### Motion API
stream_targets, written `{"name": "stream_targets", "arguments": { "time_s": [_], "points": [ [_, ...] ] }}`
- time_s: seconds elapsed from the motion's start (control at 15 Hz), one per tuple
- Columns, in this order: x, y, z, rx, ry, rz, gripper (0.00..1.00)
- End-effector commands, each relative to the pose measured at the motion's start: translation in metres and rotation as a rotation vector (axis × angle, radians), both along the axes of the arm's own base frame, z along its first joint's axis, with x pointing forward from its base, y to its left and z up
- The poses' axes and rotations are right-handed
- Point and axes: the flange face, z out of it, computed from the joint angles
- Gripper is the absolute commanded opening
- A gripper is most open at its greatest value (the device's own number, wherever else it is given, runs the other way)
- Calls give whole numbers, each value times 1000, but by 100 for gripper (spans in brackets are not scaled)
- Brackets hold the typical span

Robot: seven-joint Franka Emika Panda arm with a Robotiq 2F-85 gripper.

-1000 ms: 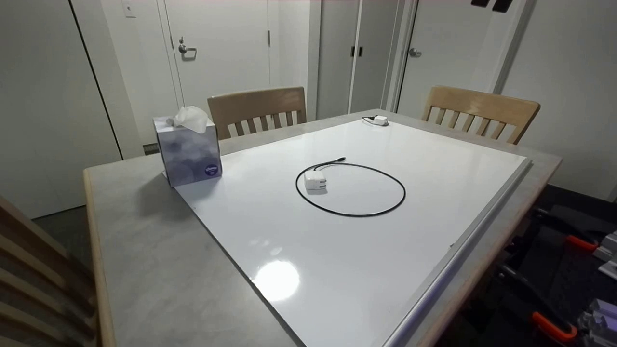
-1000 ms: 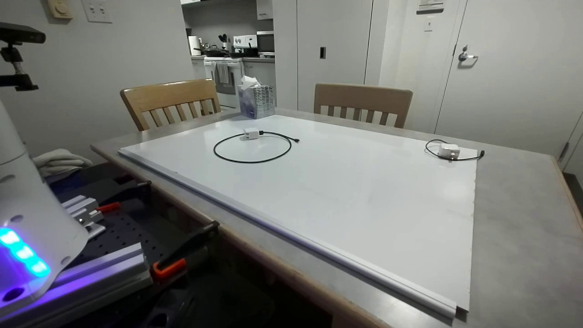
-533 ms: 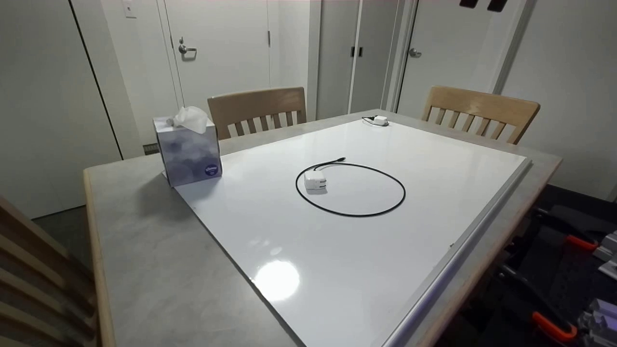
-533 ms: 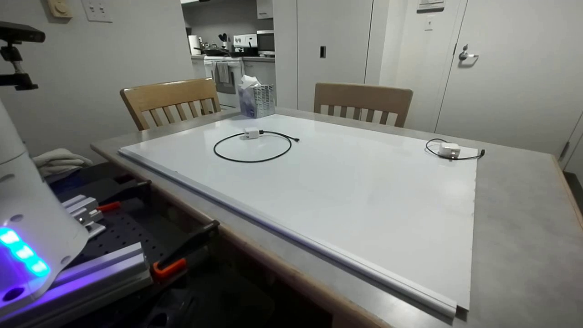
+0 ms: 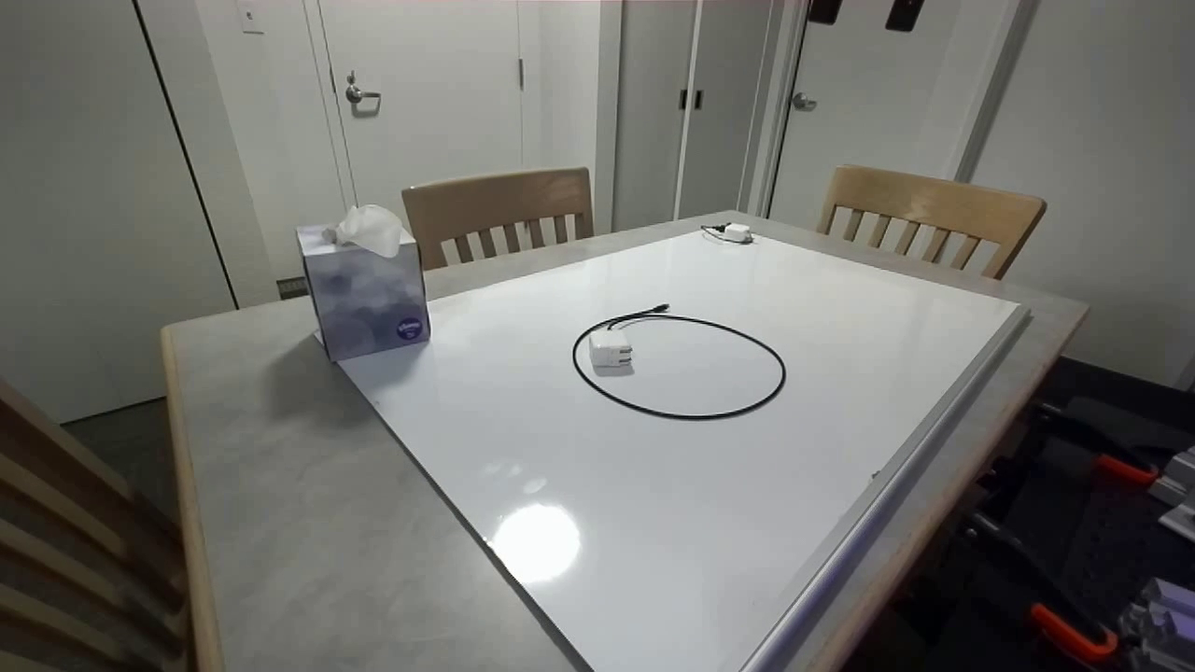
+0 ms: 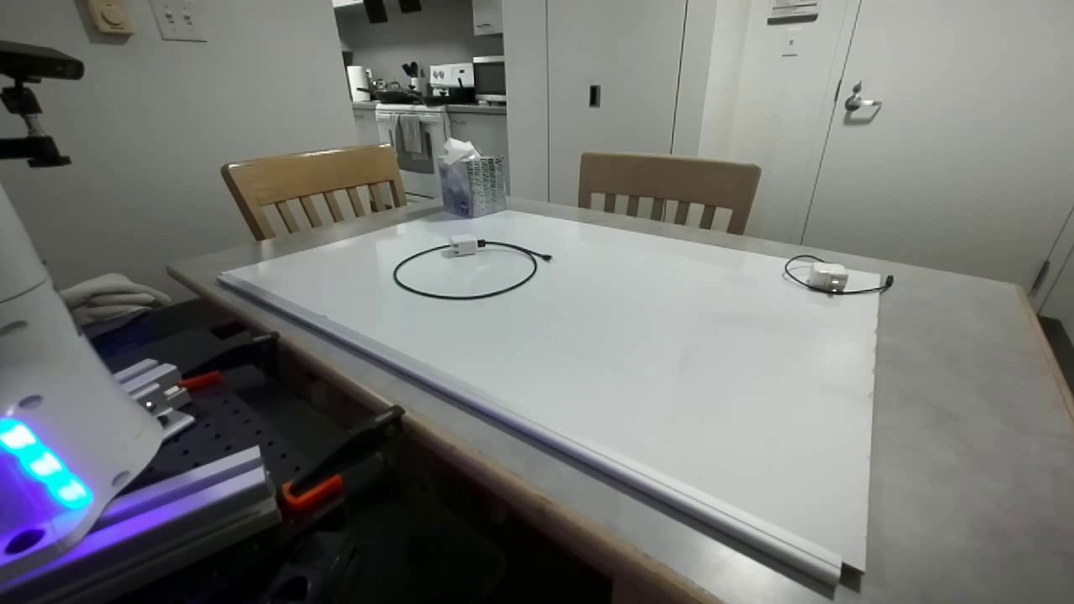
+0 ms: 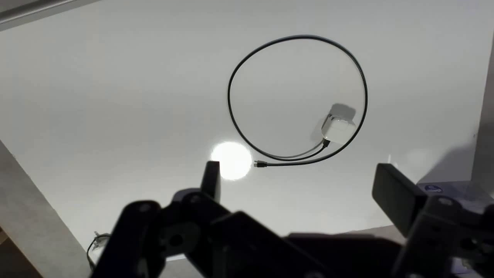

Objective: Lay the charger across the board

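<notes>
In the wrist view, the charger [image 7: 339, 129] lay looped on the board [image 7: 135, 96] at twelve o'clock from the gripper [image 7: 297, 180], its fingers [image 7: 394, 199] spread wide and empty. The thin, flat-lying cable [image 7: 229, 96] could slip a shallow pinch; a second charger [image 6: 828, 277], three o'clock in an exterior view, could invite confusion. From the wrist, the gripper partly hid that one; both exterior views showed only its fingertips.

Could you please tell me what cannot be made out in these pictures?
Gripper: mostly cut off by the top edge in both exterior views.
Board: one corner cut off by the bottom edge in an exterior view.
Corner charger and tissue box: both partly hidden by the gripper in the wrist view.
Any print on the wide-looped charger: too small in both exterior views.
</notes>
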Motion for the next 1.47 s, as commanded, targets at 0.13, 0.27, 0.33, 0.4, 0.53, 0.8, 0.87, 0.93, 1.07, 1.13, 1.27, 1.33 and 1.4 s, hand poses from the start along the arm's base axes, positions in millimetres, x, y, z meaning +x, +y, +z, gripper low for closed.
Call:
{"name": "stream_targets", "arguments": {
  "time_s": [0.13,0.27,0.33,0.4,0.53,0.8,0.87,0.93,1.07,1.13,1.27,1.33,1.4],
  "points": [
    [8,16,-4,-50,20,71,100],
    [24,25,-10,-53,22,42,100],
    [33,31,-15,-40,20,32,100],
    [41,38,-17,-30,17,29,100],
    [61,51,-24,3,11,8,100],
    [106,70,-44,106,-37,-136,100],
    [115,74,-49,129,-48,-175,100],
    [124,78,-58,146,-65,-216,100],
    [140,82,-73,175,-100,-287,100],
    [147,84,-81,186,-96,-308,100],
    [134,80,-77,174,-84,-284,100],
    [137,81,-83,175,-75,-286,100],
    [137,81,-84,174,-72,-287,100]
  ]
}}
